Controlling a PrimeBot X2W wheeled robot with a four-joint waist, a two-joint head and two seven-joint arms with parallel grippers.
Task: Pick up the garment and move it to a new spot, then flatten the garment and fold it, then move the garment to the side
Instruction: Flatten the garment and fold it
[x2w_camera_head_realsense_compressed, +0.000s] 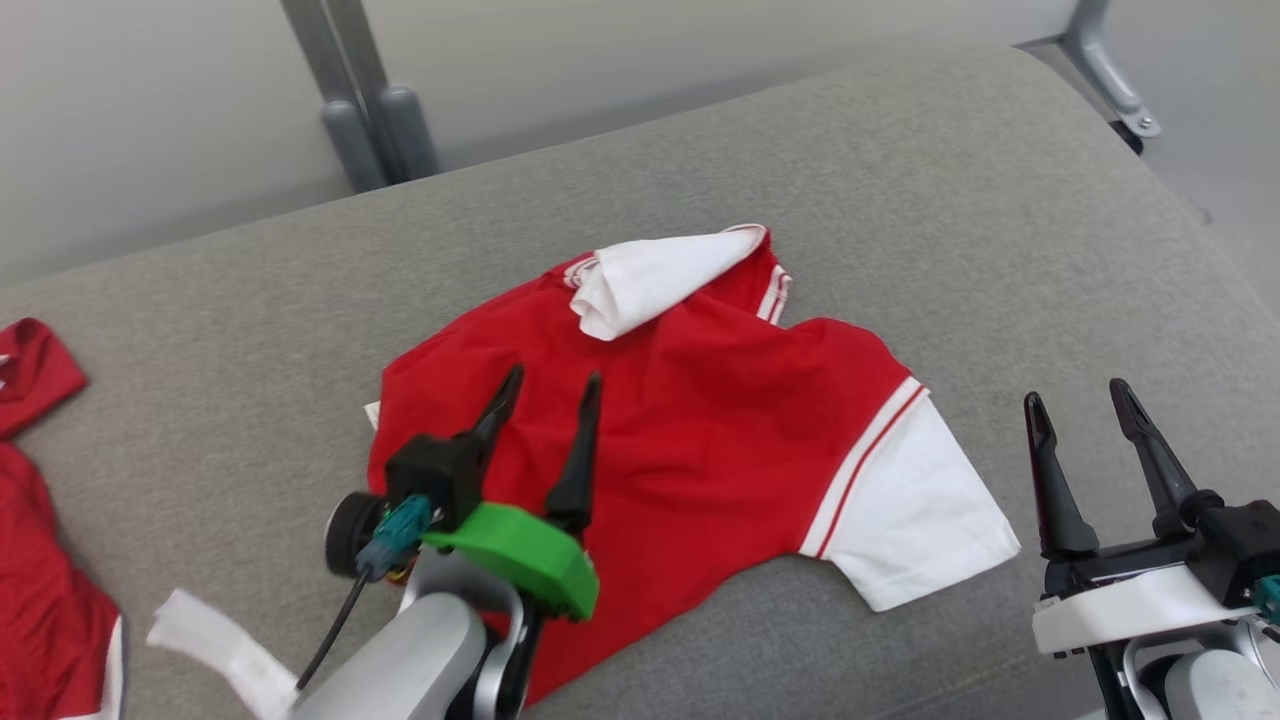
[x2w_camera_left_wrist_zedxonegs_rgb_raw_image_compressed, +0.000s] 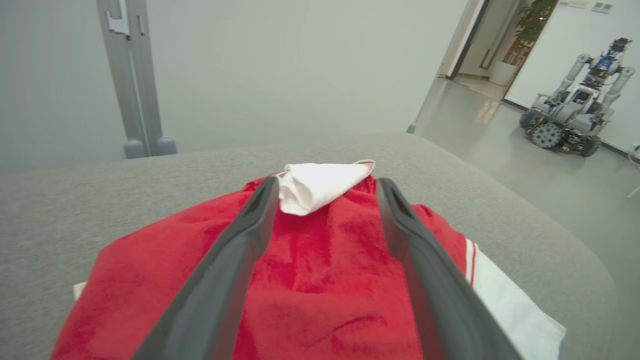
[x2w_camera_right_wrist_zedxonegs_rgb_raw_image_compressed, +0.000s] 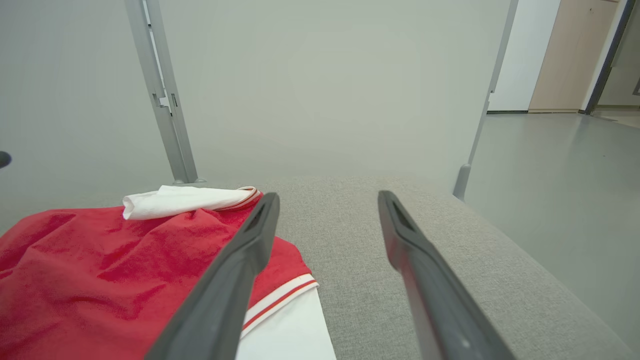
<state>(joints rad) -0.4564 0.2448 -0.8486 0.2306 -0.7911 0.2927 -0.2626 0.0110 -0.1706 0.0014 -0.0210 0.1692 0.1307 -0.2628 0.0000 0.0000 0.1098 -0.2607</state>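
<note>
The garment (x2w_camera_head_realsense_compressed: 700, 430) lies rumpled mid-way across the grey padded tabletop (x2w_camera_head_realsense_compressed: 950, 170), red side up, with a white flap turned over at its far edge. The left claw (x2w_camera_head_realsense_compressed: 555, 378) is spread wide over its near left part, grasping nothing, well clear of the cloth. The right claw (x2w_camera_head_realsense_compressed: 1075, 390), likewise released, is beside its white corner
</note>
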